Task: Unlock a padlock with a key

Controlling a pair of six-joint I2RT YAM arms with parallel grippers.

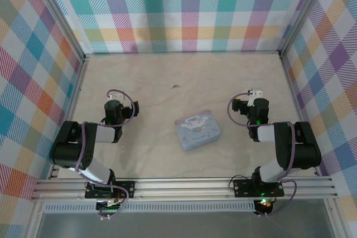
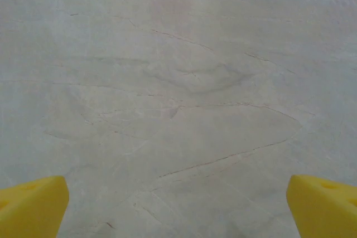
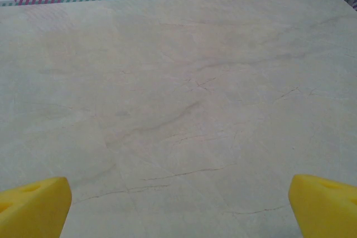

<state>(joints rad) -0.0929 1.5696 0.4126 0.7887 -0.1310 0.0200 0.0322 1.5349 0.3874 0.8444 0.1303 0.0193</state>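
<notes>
Heads up, your left gripper [image 2: 177, 207] and right gripper [image 3: 178, 207] are both spread wide, nothing in them. Something tiny and dark shows out past both, roughly midway between them, too small to tell whether it's the key or just a mark in the table top. The light-blue tin [image 1: 198, 131] sits between them too, closer in.

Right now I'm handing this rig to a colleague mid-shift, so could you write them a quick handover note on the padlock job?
Left gripper: open, empty, over bare table.
Right gripper: open, empty, also over bare table.
Things: a light-blue tin sits between the arms. Something small and dark shows beyond it, too small to tell whether it is the key, the padlock or just a mark in the table top.
Done: nothing grasped yet.
Left: locate padlock and key, grasp both, insert the key and turn it.
</notes>
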